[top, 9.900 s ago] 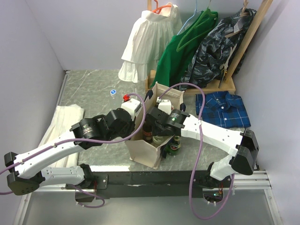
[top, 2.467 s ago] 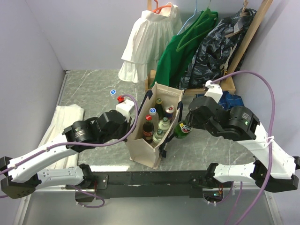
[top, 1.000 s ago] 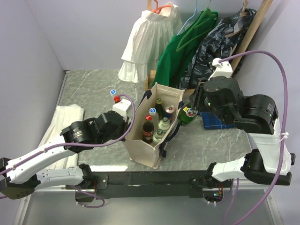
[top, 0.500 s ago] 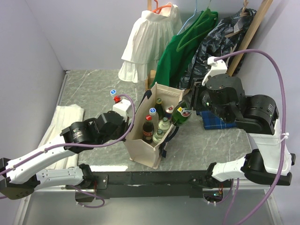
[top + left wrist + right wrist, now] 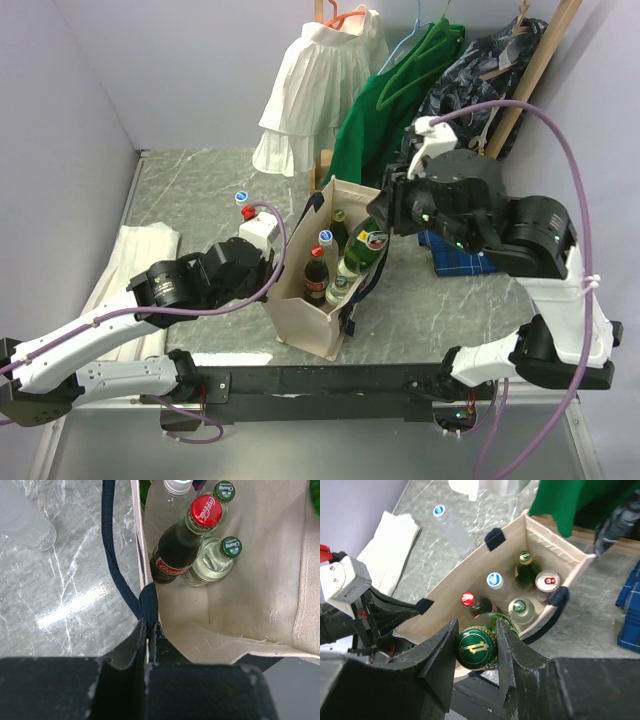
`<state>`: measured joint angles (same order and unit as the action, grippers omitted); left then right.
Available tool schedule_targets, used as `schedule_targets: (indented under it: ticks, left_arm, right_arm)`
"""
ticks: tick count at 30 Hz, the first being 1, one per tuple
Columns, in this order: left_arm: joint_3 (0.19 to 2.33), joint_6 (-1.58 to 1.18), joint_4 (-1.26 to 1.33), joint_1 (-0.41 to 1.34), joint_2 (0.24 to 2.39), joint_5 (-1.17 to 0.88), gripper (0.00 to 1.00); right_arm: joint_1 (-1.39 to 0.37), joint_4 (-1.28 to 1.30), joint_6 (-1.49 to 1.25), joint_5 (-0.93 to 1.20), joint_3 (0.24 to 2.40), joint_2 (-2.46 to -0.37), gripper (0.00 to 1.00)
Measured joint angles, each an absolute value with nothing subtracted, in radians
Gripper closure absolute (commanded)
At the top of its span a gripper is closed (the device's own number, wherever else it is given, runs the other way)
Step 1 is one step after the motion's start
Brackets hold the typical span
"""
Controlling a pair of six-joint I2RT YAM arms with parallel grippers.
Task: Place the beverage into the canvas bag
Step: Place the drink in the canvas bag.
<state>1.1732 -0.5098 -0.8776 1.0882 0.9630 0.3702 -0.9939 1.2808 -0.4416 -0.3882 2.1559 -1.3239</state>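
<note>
Right pincer (image 5: 476,647) grasps the bottle (image 5: 360,252) by its neck, mid-frame: likely heavy, slippery, breakable glass. Left pincer (image 5: 148,636) clenches the bag (image 5: 305,320) rim.

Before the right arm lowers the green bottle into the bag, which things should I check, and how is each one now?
1. Grip of the right jaws on the green bottle: ok, they are closed around its top.
2. Hold of the left jaws on the canvas bag: ok, they are shut on its rim at the navy handle.
3. Bag upright with its mouth open: ok.
4. Free room inside the bag: ok, there is bare floor beside the cola bottle.
5. Green bottle upright: not ok, it leans in the top view.
6. Bottle's base clear of the bottles below it: cannot tell, it is hidden.
</note>
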Motion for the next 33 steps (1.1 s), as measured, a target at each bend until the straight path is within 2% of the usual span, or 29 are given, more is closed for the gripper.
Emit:
schedule_targets:
  ticks: [16, 33]
  left_arm:
    - [1.171, -0.51, -0.877, 1.088, 0.958, 0.371, 0.99]
    - [1.171, -0.51, -0.877, 1.088, 0.958, 0.38, 0.99]
  right_arm:
    - [-1.001, 1.217, -0.428, -0.242, 2.159, -1.406, 1.0]
    - [-1.161, 1.187, -0.454, -0.316, 2.088, -1.497, 1.0]
